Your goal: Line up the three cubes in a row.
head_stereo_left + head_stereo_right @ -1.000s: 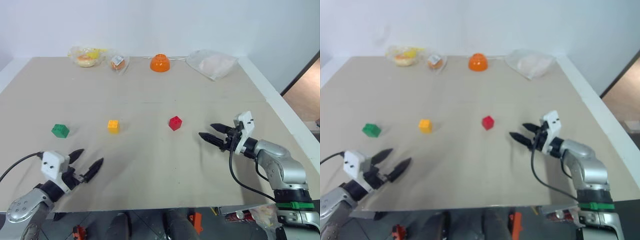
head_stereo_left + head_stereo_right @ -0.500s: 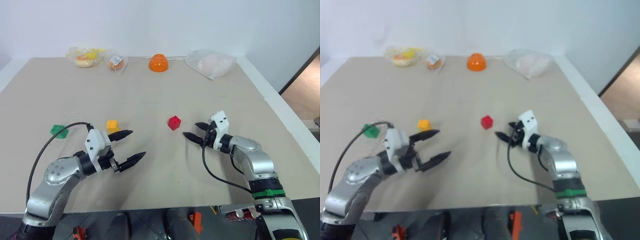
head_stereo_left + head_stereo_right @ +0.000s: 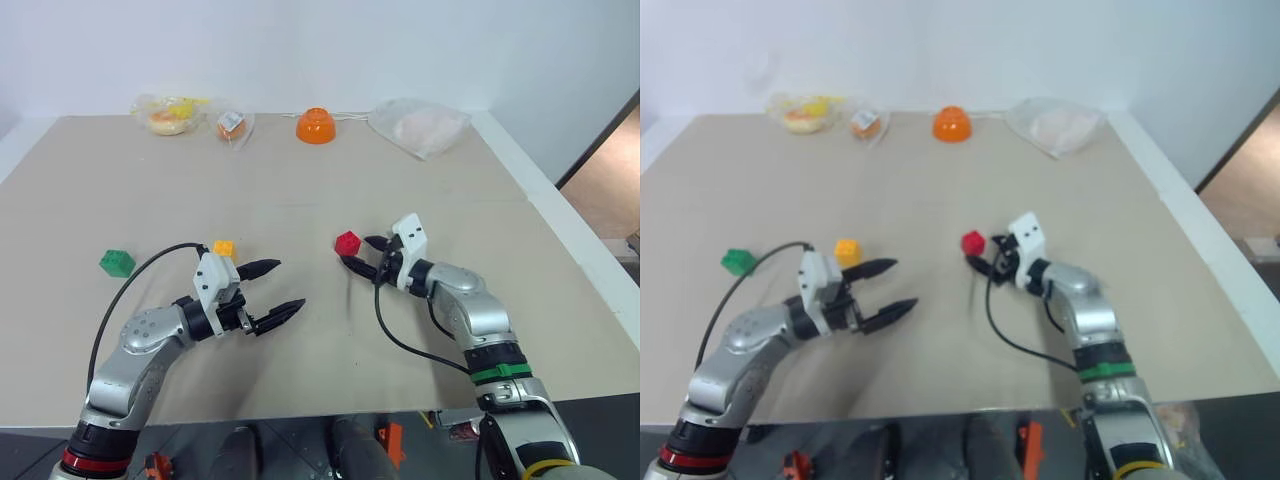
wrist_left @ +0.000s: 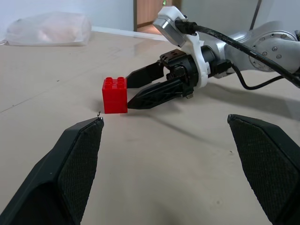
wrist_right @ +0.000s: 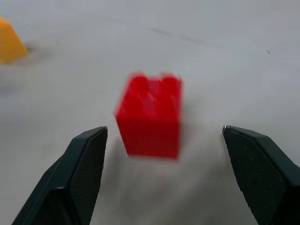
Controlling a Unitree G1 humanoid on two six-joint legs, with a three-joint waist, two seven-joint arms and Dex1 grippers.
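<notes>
The red cube (image 3: 347, 243) sits mid-table, just ahead of my open right gripper (image 3: 355, 252). In the right wrist view the red cube (image 5: 150, 115) stands centred past the spread fingers (image 5: 84, 159); I cannot tell whether they touch it. The yellow cube (image 3: 224, 248) lies to its left and the green cube (image 3: 117, 263) further left, roughly in one line. My left gripper (image 3: 290, 284) hovers open and empty, nearer than the yellow cube. Seen from the left wrist, the right gripper points at the red cube (image 4: 115, 95).
An orange bowl (image 3: 315, 126) and three clear plastic bags (image 3: 175, 112) (image 3: 235, 125) (image 3: 420, 125) sit along the table's far edge. A white rim (image 3: 570, 240) runs down the table's right side. A black cable trails from each wrist.
My left gripper has swung up from the near left corner toward the middle, beside the yellow cube. The right gripper has moved left up to the red cube. The cubes have not moved.
</notes>
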